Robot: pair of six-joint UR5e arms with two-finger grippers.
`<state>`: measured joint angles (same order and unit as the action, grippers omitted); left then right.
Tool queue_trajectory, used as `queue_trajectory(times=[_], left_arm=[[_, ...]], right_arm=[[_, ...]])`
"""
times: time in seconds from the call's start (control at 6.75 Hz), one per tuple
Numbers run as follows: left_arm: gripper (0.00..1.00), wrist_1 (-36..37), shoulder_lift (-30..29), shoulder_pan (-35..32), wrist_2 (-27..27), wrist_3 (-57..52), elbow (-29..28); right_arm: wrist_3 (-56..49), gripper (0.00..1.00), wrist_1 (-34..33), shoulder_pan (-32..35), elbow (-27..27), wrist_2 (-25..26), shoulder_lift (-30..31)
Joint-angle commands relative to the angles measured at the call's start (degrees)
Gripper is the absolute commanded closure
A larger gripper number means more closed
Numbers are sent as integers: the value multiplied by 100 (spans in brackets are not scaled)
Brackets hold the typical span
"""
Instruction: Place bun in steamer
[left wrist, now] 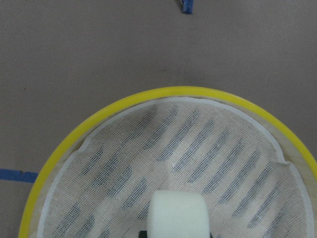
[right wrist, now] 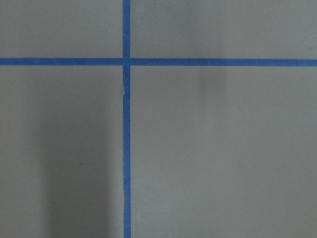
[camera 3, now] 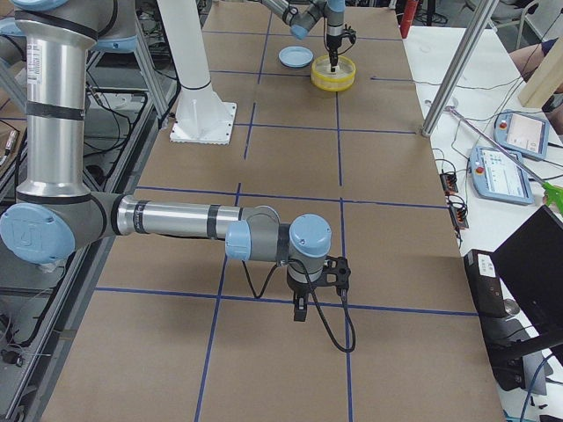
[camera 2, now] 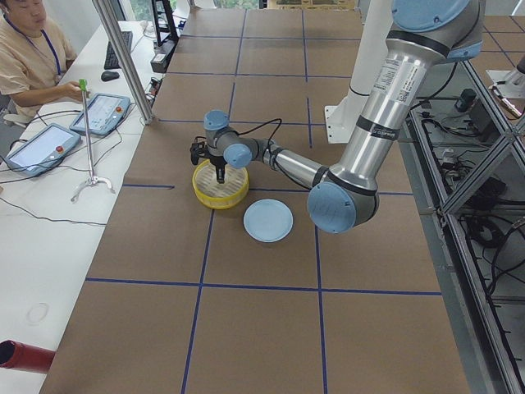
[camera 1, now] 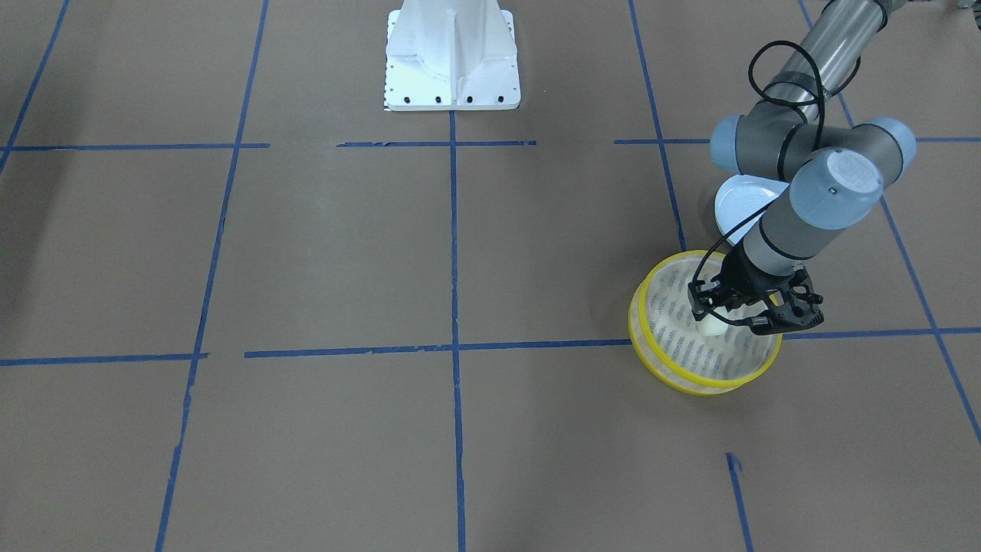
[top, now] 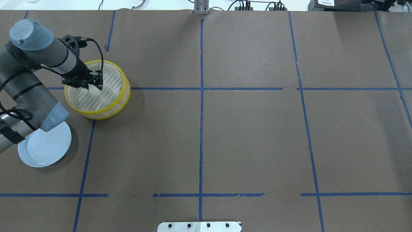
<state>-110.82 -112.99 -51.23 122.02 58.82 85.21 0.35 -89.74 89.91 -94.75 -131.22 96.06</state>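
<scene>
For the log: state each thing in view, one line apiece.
steamer: upright, uncovered
bun: gripped, within the steamer's rim
plate: flat, empty
left gripper: shut on the bun
right gripper: apart from the rest; open or shut unclear

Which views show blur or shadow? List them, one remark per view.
Left wrist view: the bun sits close to the lens, soft-edged and cropped by the bottom border, while the steamer mesh is sharp. Right wrist view: a soft dark shadow band lies on the table at left; tape lines crisp. Overhead view: a shadow darkens the table beside the plate.
</scene>
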Motion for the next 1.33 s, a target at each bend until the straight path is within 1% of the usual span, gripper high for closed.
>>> queue_trajectory(times=[0.0, 0.15, 0.3, 0.44, 0.59, 0.74, 0.89, 1.04, 1.19], left_arm=[[57, -9, 13, 70, -3, 16, -30], [56, -9, 13, 70, -3, 15, -30], [41, -9, 22, 70, -3, 7, -22], [9, -18, 40, 70, -3, -2, -13], [0, -18, 40, 52, -3, 7, 31], [0, -10, 48, -78, 23, -37, 83], [0, -1, 75, -489, 128, -133, 301], [0, 78, 205, -919, 503, -717, 486], [0, 61, 677, -1446, 873, -1262, 784]], right_arm=[[0, 0, 0, 0, 0, 0, 0], [0, 0, 0, 0, 0, 0, 0], [0, 0, 0, 0, 0, 0, 0], [0, 0, 0, 0, 0, 0, 0], [0, 0, 0, 0, 0, 0, 0], [0, 0, 0, 0, 0, 0, 0], [0, 0, 0, 0, 0, 0, 0], [0, 0, 0, 0, 0, 0, 0], [0, 0, 0, 0, 0, 0, 0]])
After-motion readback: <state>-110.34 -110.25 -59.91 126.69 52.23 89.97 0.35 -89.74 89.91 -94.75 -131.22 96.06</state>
